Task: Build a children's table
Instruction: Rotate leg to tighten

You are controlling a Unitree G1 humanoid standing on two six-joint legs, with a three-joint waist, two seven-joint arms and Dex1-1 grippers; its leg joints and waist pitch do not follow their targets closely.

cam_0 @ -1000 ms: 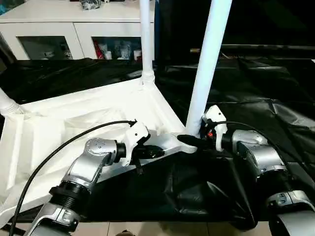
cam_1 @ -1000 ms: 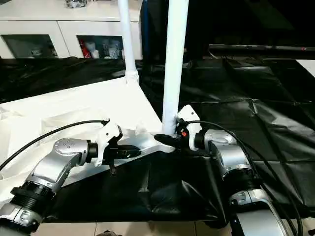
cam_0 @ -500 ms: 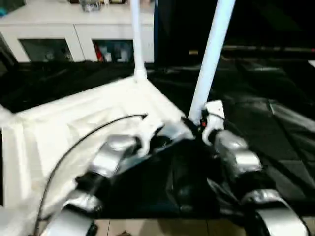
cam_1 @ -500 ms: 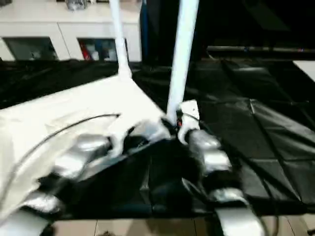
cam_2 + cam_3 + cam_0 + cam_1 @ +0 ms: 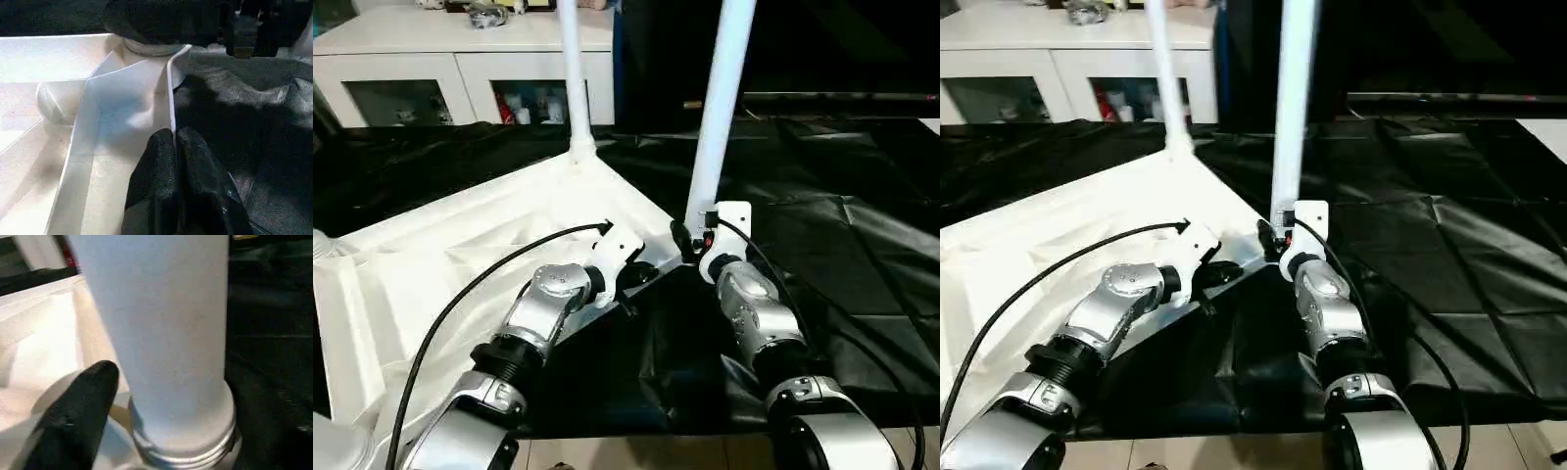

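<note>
Children's table (image 5: 460,245) upturned on black sheet (image 5: 862,225); left hand (image 5: 173,147) together, right hand (image 5: 690,245) apart beside leg (image 5: 717,117)

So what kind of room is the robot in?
Probably a room in a home or a lab made to look like one. There's a white cabinet with glass doors, black sheeting over the work table, and an upside-down table.
</note>
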